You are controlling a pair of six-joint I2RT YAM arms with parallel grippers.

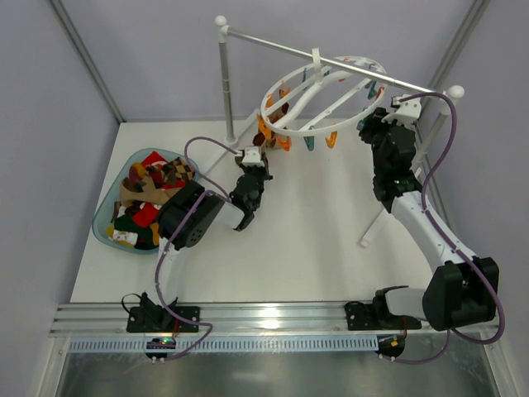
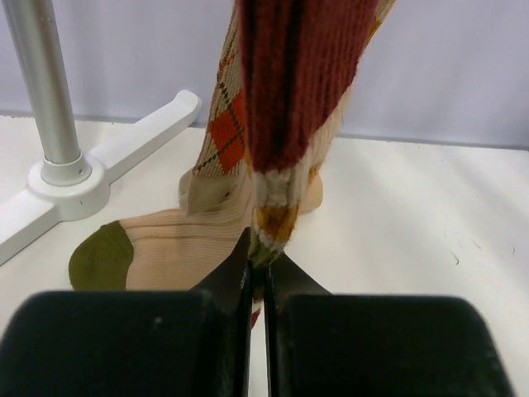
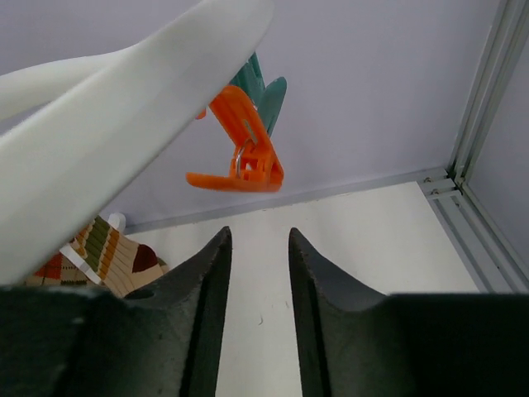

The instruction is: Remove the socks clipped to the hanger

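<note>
The white ring hanger point(image 1: 318, 103) hangs by its hook from the rail, with orange and teal clips round its rim. Socks point(image 1: 266, 132) hang at its left side. In the left wrist view a dark red sock point(image 2: 302, 74) hangs in front of an argyle sock point(image 2: 225, 124), and a tan sock with an olive toe point(image 2: 157, 248) lies on the table. My left gripper point(image 2: 258, 258) point(image 1: 261, 164) is shut on the red sock's lower tip. My right gripper point(image 3: 259, 240) point(image 1: 369, 124) is open and empty just under the hanger's rim point(image 3: 124, 124), below an orange clip point(image 3: 246, 157).
The white rail stand point(image 1: 331, 62) carries the hanger, with its post point(image 1: 225, 74) and foot point(image 2: 66, 182) left of the socks. A clear bowl point(image 1: 103, 223) with several loose socks sits at the table's left. A checked sock point(image 3: 99, 252) shows low left in the right wrist view.
</note>
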